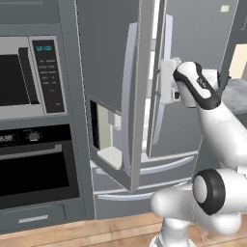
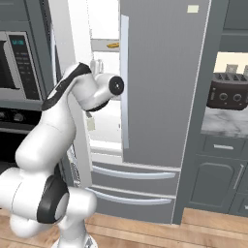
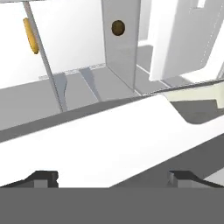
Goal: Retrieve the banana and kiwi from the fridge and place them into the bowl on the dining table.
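The grey steel fridge stands with its left door swung open, showing a white inside. On an upper shelf lies the banana, a small yellow curve. In the hand view the banana and a small brown round thing, probably the kiwi, sit well apart.

No text or label can be read except the 12:00 on the microwave's display.

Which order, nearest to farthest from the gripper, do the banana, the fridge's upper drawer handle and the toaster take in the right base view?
1. banana: inside the fridge, just up and right of the gripper.
2. upper drawer handle: well below the gripper.
3. toaster: far right, on the counter.
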You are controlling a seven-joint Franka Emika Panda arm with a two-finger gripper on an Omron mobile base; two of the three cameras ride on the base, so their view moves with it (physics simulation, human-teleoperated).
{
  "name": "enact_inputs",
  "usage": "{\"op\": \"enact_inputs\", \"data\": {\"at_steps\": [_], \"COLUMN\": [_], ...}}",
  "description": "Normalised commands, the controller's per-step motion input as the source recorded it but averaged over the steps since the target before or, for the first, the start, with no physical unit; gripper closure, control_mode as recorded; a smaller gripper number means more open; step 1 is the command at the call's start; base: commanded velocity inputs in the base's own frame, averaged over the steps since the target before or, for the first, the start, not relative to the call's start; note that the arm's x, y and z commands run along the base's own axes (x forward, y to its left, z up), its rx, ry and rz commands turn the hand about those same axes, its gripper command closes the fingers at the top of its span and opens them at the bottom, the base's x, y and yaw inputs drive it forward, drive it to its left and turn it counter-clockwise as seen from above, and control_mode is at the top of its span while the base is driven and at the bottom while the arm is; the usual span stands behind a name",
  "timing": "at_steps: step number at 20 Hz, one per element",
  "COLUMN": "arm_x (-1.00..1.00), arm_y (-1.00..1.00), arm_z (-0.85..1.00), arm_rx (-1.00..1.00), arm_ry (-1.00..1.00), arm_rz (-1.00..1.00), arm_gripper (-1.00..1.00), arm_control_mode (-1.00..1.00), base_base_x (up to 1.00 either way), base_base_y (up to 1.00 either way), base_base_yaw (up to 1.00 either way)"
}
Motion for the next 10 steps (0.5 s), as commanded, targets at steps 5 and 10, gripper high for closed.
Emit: {"op": "enact_inputs", "data": {"at_steps": [5, 10], "arm_x": [0.56, 0.04], "arm_y": [0.05, 0.53], "arm_z": [-0.06, -0.11], "arm_rx": [0.05, 0.00], "arm_ry": [0.00, 0.00], "arm_rz": [0.09, 0.12], "arm_gripper": [-1.00, -1.00], "arm_control_mode": [-1.00, -1.00], "base_base_x": [0.00, 0.00], "base_base_y": [0.00, 0.00], "base_base_yaw": [0.00, 0.00]}}
